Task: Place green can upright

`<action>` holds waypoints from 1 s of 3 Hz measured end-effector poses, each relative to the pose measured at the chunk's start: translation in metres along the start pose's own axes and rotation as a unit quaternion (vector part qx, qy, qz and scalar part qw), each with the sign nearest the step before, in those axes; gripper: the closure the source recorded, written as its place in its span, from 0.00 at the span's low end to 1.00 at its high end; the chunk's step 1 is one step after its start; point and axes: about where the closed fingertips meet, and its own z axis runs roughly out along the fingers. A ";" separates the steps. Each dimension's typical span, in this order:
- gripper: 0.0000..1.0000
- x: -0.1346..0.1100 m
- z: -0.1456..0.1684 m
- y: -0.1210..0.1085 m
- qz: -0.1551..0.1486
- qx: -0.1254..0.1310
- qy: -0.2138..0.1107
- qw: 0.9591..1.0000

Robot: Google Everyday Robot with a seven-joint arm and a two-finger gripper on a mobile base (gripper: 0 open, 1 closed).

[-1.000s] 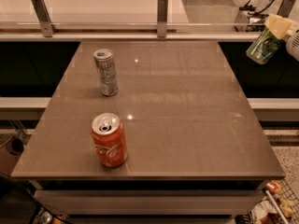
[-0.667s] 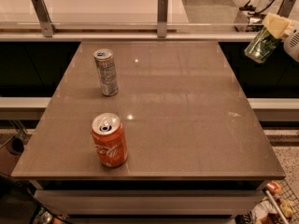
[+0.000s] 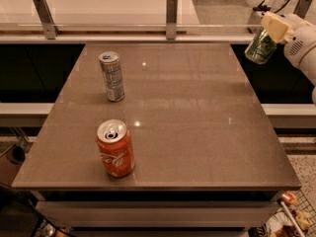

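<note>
My hand (image 3: 272, 29): clamped on the green can (image 3: 259, 46), in the air just beyond the counter's (image 3: 197, 107) far right corner.
Green can: tilted in my grip, off the counter.

At the far right, the gripper (image 3: 268, 35) clasping the green can (image 3: 258, 48) hides its top; the arm (image 3: 302, 46) is cut by the right edge.

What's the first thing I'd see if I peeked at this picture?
Probably the orange-red can, standing upright near the front left of the brown table, with a slim silver can upright behind it. Then, at the upper right past the table's edge, the gripper holds the green can tilted in the air, shut on it.
</note>
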 end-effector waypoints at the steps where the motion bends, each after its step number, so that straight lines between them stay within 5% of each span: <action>1: 1.00 -0.005 -0.006 0.018 -0.024 -0.033 -0.020 0.999; 3: 1.00 -0.020 -0.018 0.022 -0.091 -0.085 -0.036 0.992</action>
